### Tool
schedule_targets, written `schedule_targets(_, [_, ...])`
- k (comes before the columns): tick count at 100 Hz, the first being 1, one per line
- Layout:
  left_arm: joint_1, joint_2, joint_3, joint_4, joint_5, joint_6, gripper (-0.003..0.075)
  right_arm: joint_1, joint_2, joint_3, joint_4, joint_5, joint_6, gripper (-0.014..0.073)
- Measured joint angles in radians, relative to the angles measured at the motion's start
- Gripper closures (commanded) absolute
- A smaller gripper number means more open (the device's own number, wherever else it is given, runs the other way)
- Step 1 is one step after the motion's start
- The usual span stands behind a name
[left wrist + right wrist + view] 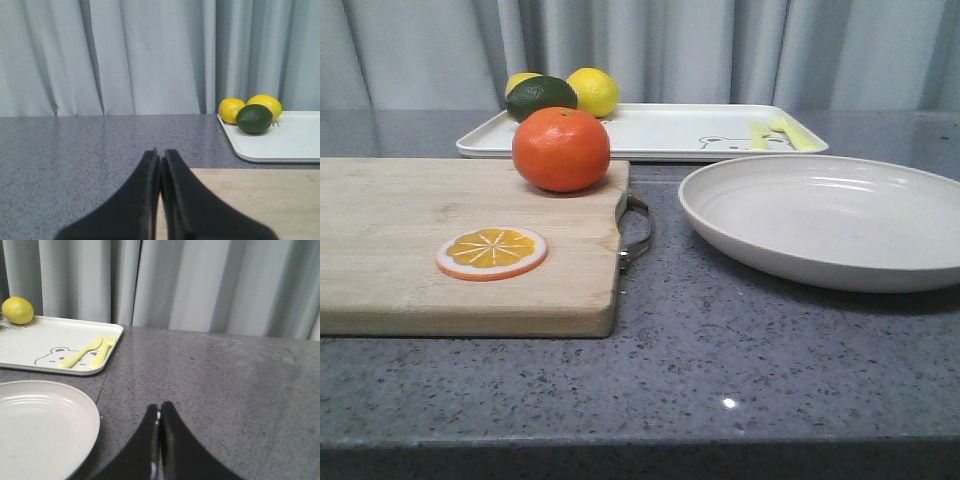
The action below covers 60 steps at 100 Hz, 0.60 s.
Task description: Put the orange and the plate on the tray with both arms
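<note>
The orange (561, 148) sits on the far right corner of a wooden cutting board (410, 250). The off-white plate (830, 215) lies on the counter right of the board; it also shows in the right wrist view (40, 427). The white tray (660, 130) with a bear drawing lies behind both, and shows in the left wrist view (290, 140) and right wrist view (50, 342). My left gripper (160, 155) is shut and empty over the board's left edge. My right gripper (160, 407) is shut and empty, right of the plate. Neither gripper shows in the front view.
A flat orange slice (491, 252) lies on the board. Two lemons (593, 90) and a dark green lime (540, 96) sit at the tray's far left corner. A yellow fork and knife (775, 133) lie on the tray's right end. A grey curtain hangs behind.
</note>
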Motion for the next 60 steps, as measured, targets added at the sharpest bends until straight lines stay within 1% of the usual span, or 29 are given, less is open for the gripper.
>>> schedule_targets(13, [0.0, 0.104, -0.088, 0.029, -0.012, 0.0, 0.0741, 0.0, 0.111, -0.1, 0.002, 0.016, 0.0, 0.0659])
schedule_targets(29, [0.0, 0.224, -0.17, 0.033, -0.066, 0.0, 0.0741, 0.0, 0.226, -0.186, 0.003, 0.012, 0.0, 0.0659])
schedule_targets(44, [0.0, 0.312, -0.22, 0.036, -0.102, 0.0, 0.0741, 0.0, 0.305, -0.231, 0.003, -0.014, 0.0, 0.0659])
schedule_targets(60, [0.0, 0.348, -0.231, 0.037, -0.147, 0.0, 0.0741, 0.0, 0.332, -0.24, 0.003, -0.03, 0.0, 0.0659])
